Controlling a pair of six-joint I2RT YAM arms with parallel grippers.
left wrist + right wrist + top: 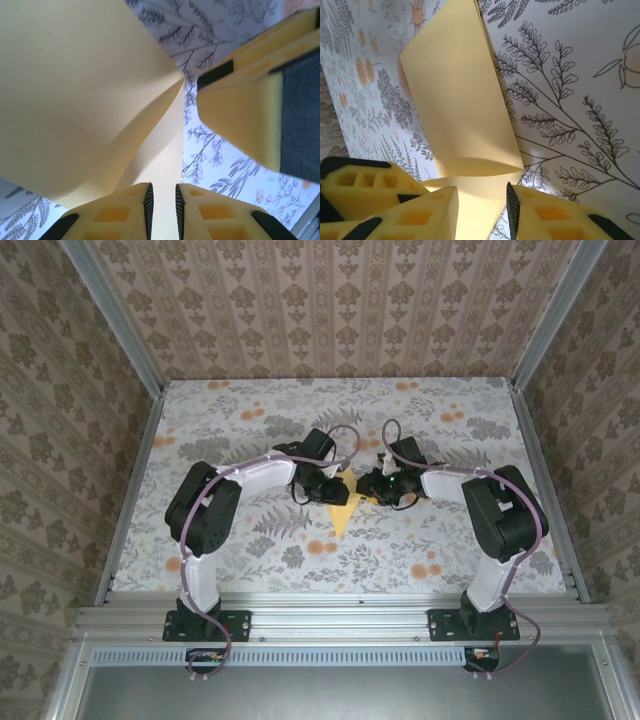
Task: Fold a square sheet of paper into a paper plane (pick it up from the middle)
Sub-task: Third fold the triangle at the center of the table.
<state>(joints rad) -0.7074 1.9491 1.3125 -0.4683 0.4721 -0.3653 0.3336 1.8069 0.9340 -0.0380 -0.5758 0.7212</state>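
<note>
The paper (345,512), folded into a pointed shape, lies in the middle of the cloth (240,430), and both grippers meet over it. The left gripper (163,192) has its jaws only a little apart. A strip of the paper shows in this narrow gap, and a flap rises beside it. The right gripper (482,197) has its jaws wider apart, astride the paper's edge. I cannot tell whether any finger touches the paper.
</note>
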